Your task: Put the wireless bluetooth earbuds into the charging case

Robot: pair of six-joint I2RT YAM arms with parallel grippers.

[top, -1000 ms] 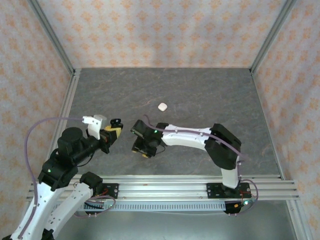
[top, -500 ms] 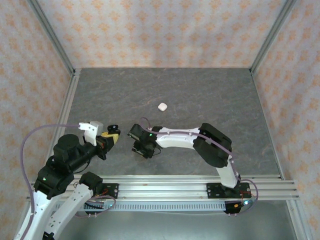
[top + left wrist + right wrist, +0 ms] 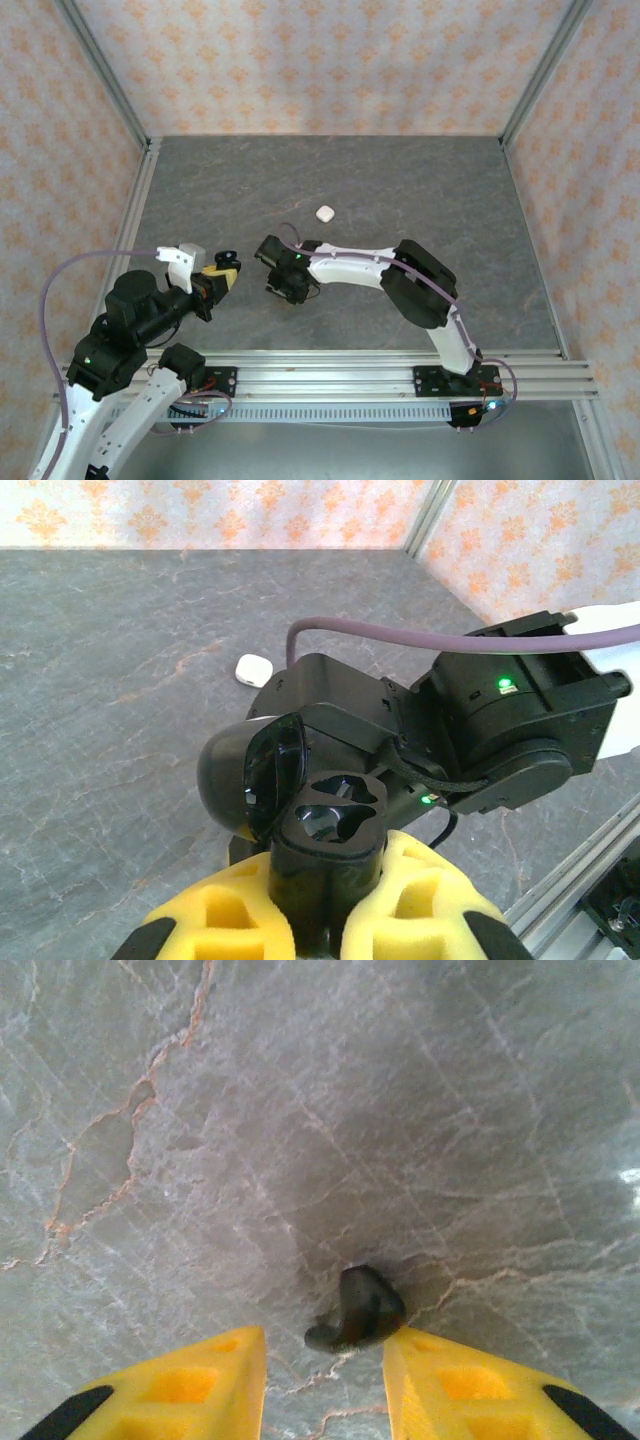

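My left gripper [image 3: 328,872] is shut on a black charging case [image 3: 330,818], held upright with its lid [image 3: 250,780] swung open to the left. Both sockets look empty. In the top view that case [image 3: 228,258] sits at the left gripper's [image 3: 222,272] tip. My right gripper [image 3: 322,1345] points down at the table, open, with one black earbud [image 3: 360,1306] lying between its fingers. The earbud touches the right fingertip and stands clear of the left one. From above, the right gripper [image 3: 285,285] is a short way right of the held case.
A small white rounded case [image 3: 325,213] lies closed on the grey stone-patterned table [image 3: 420,190], beyond both grippers; it is also in the left wrist view [image 3: 254,668]. The right arm's black wrist [image 3: 500,720] is close behind the held case. Patterned walls enclose the table.
The right gripper has shifted a little away from the bases, and its jaws have narrowed around the black earbud. The left arm drew back slightly, still gripping the case.
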